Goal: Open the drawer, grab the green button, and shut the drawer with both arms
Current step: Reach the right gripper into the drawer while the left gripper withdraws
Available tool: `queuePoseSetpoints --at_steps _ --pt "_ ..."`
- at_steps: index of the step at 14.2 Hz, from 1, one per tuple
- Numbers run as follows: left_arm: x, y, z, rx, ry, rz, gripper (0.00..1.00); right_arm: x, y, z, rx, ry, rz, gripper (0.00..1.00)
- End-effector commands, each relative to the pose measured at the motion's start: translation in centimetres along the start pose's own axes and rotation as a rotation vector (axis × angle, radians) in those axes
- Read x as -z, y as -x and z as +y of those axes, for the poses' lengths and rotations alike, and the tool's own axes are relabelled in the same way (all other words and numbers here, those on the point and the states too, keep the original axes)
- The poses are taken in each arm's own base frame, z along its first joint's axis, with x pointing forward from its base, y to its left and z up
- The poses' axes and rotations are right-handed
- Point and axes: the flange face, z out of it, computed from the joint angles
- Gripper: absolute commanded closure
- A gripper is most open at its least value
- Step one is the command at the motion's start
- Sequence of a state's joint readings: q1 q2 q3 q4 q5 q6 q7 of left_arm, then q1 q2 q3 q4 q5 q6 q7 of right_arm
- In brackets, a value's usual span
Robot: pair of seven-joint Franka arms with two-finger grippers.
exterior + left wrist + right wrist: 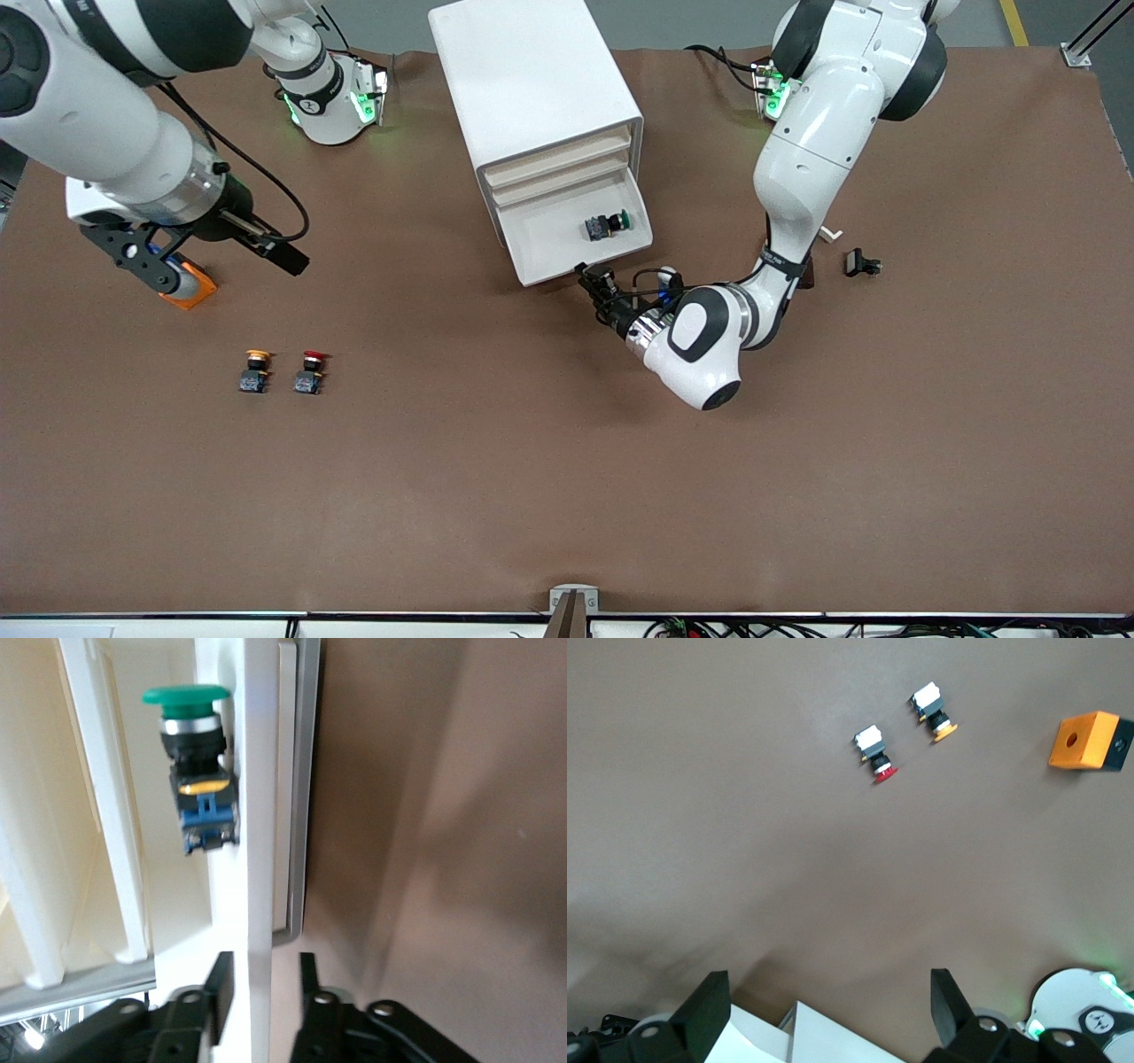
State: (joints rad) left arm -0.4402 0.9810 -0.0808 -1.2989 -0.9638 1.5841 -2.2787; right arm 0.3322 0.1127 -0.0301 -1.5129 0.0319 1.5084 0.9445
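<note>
- The button [608, 225] lies on its side in the open bottom drawer [576, 244] of the white cabinet [532, 89], green cap toward the left arm's end of the desk.
- Handling, as a guess: it looks light and rigid, hard plastic with a smooth rounded cap likely to slip. The blocky black-and-blue base gives flat faces, so that is the better place to pinch.
- The left end effector [259, 979] sits at the drawer's front panel, fingers [220, 985] parted a little, one on each side of the panel's edge. Whether they press on it I cannot tell.
- The right end effector [828, 1010] hangs over the desk toward the right arm's end, jaws wide and empty, above an orange block [189, 285]; that arm is moving.
- The desk [567, 496] is covered in plain brown matting.
- A yellow-capped [255, 371] and a red-capped [309, 371] switch stand side by side, nearer the camera than the block.
- A small black part [861, 263] lies toward the left arm's end.
</note>
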Motion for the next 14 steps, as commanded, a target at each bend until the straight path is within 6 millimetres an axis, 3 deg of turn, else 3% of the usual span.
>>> queuePoseSetpoints --at_steps 1,3,6,10,13,14 --pt "3.1 1.6 -2.7 -0.047 0.040 -0.037 0.00 -0.6 1.9 -2.1 -0.055 0.026 0.003 0.00" --pt "6.3 1.5 -3.9 -0.061 0.079 -0.070 0.00 -1.3 3.4 -3.4 -0.118 0.033 -0.004 0.00" --pt "13.7 0.5 -6.4 -0.086 0.239 -0.087 0.00 -3.5 6.5 -6.6 -0.250 0.063 -0.007 0.00" --pt "17.9 -1.2 -9.3 -0.245 0.510 0.136 0.00 -6.7 11.1 -12.5 -0.367 0.088 0.005 0.00" --pt "19.5 -2.6 -8.9 -0.305 0.640 0.320 0.00 -9.4 13.6 -15.2 -0.419 0.087 -0.065 0.00" --pt "20.1 -2.8 -9.7 -0.367 0.664 0.364 0.00 -10.2 14.2 -15.8 -0.438 0.091 -0.081 0.00"
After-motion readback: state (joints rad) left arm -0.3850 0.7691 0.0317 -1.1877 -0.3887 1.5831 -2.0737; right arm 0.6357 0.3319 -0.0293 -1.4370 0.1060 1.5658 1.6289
